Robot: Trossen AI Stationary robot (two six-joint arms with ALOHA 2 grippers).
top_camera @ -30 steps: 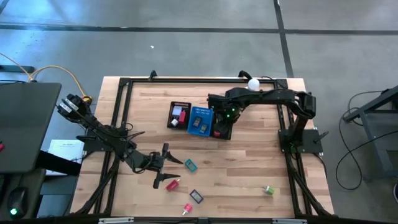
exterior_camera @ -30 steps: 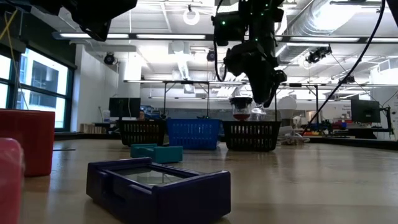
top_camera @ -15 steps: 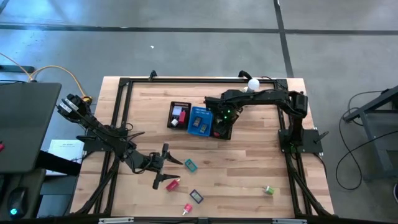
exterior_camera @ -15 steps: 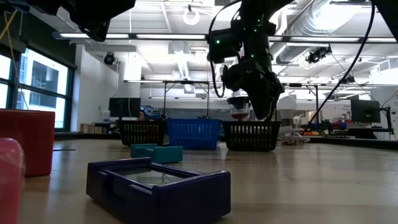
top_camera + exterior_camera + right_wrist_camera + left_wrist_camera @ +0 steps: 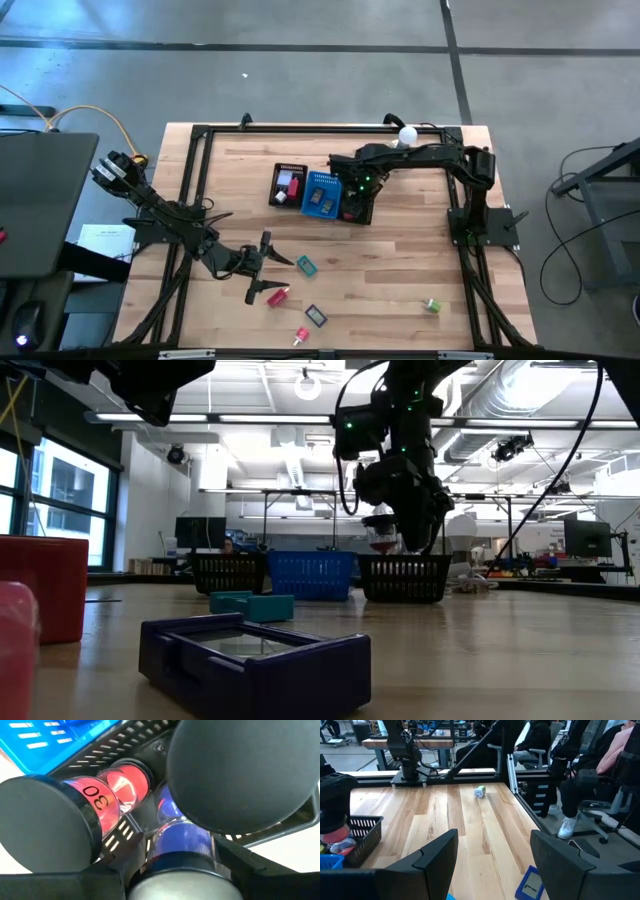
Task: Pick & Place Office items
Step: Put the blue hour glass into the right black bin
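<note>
The black mesh tray with a blue middle section (image 5: 322,177) stands at the table's centre, toward its far side. My right gripper (image 5: 357,207) hangs over the tray's right section (image 5: 410,578), shut on a clear blue spool (image 5: 185,840). A red spool marked 30 (image 5: 102,795) lies in that section. My left gripper (image 5: 272,272) is open, near the table's left near side, well above the wood by a red and pink piece (image 5: 275,296). A teal block (image 5: 306,266), a dark blue block (image 5: 316,315), a pink piece (image 5: 301,336) and a green piece (image 5: 432,305) lie on the wood. My right gripper has the blue spool between its two fingers (image 5: 240,775), which come from above and point down into the tray's right section. The spool's clear blue body (image 5: 187,832) lies along the fingers and reaches far back between them. Whether its lower end touches the tray is hidden.
A white ball-topped gadget (image 5: 407,134) stands at the far edge behind the right arm. A black frame runs round the table's edges (image 5: 200,150). People sit on chairs beyond the table's right side (image 5: 580,775). Bare wood lies between the tray and the green piece (image 5: 479,791).
My right gripper has sunk toward the tray's right section and shifted a little toward the table's left, still shut on the spool. The loose pieces lie where they did.
</note>
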